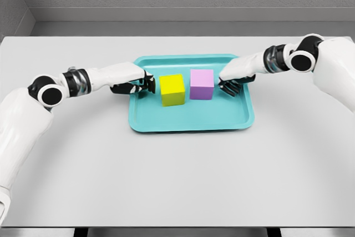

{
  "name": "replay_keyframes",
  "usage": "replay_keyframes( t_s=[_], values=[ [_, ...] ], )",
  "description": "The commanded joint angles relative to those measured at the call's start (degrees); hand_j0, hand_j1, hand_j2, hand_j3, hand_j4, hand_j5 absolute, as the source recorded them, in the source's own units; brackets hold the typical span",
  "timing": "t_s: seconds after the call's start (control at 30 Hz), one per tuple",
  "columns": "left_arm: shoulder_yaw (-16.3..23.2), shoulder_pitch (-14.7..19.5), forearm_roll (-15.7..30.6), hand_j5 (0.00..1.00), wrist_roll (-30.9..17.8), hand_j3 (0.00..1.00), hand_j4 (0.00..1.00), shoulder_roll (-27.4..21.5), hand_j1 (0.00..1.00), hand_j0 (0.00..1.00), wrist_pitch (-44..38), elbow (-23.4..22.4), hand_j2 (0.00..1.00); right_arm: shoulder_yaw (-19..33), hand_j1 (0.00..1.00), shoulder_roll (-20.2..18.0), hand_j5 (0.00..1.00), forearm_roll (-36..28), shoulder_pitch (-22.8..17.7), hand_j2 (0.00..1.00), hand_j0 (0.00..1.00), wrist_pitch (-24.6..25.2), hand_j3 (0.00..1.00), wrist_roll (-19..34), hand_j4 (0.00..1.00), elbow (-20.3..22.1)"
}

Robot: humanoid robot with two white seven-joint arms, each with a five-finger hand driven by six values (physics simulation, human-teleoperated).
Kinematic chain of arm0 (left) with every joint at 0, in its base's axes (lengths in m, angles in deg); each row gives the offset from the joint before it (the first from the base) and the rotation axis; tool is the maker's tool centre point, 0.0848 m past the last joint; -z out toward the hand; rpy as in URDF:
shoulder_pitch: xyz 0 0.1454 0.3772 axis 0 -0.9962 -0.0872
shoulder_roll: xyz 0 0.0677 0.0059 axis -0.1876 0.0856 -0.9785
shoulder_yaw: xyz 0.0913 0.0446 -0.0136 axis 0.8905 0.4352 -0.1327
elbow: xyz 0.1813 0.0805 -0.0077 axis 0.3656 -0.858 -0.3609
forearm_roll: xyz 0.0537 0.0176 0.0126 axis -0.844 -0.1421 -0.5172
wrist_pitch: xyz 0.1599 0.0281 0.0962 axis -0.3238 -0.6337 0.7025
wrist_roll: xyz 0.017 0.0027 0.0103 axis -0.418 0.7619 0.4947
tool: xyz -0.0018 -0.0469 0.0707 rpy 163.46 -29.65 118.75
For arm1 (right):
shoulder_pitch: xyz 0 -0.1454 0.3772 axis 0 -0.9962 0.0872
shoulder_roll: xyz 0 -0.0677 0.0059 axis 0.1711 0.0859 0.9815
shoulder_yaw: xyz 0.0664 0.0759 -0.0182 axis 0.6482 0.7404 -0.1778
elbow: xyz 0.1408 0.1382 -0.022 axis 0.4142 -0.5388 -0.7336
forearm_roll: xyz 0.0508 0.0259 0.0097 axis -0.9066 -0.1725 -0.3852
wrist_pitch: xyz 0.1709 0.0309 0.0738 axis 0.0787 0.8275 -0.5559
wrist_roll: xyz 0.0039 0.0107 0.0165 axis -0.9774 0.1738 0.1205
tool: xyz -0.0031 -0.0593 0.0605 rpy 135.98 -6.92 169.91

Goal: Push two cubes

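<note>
Hands (136,84) (233,84) flank cubes (172,89), perhaps touching

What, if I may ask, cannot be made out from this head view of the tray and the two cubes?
- Left hand to yellow cube: touching or apart, too small to tell.
- Right hand to purple cube: the same doubt.
- Far faces of both cubes: hidden by the cubes themselves.
- Both shoulders: cut off by the picture's side edges.
- Teal tray rim under each hand: covered.

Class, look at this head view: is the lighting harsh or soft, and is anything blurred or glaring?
Head view: soft, even light; faint shadows under the yellow cube, purple cube and both hands on the tray; no glare; everything sharp on the table.
</note>
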Motion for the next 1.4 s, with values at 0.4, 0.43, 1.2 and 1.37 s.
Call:
replay_keyframes(
  t_s=[0.4, 0.43, 1.2, 1.37],
  values=[
    [-0.28, 1.14, 0.05, 0.45, 0.02, 0.45, 0.45, 3.9, 0.45, 0.45, -0.14, -3.44, 0.45, 0.28, 0.12, 2.59, 0.12, 3.94, 1.05, 0.12, 0.12, 0.11, 0.12, 0.0, 0.12, -4.14],
    [-0.19, 1.14, -0.03, 0.45, 0.02, 0.45, 0.45, 3.99, 0.45, 0.45, -0.14, -3.97, 0.45, 0.28, 0.12, 2.68, 0.12, 4.03, 1.14, 0.12, 0.12, 0.11, 0.12, 0.0, 0.12, -4.14],
    [-1.6, 1.49, 0.67, 0.43, 0.02, 0.43, 0.43, 2.58, 0.43, 0.43, -0.14, -3.62, 0.43, 0.37, 0.12, 5.4, 0.12, 5.87, 2.11, 0.12, 0.12, 0.11, 0.12, 0.0, 0.12, -5.72],
    [-2.21, 1.32, 1.11, 0.43, 0.02, 0.43, 0.43, 2.14, 0.43, 0.43, -0.14, -1.33, 0.43, 0.37, 0.12, 5.49, 0.12, 5.87, 2.29, 0.12, 0.12, 0.11, 0.12, 0.0, 0.12, -5.72]
  ],
)
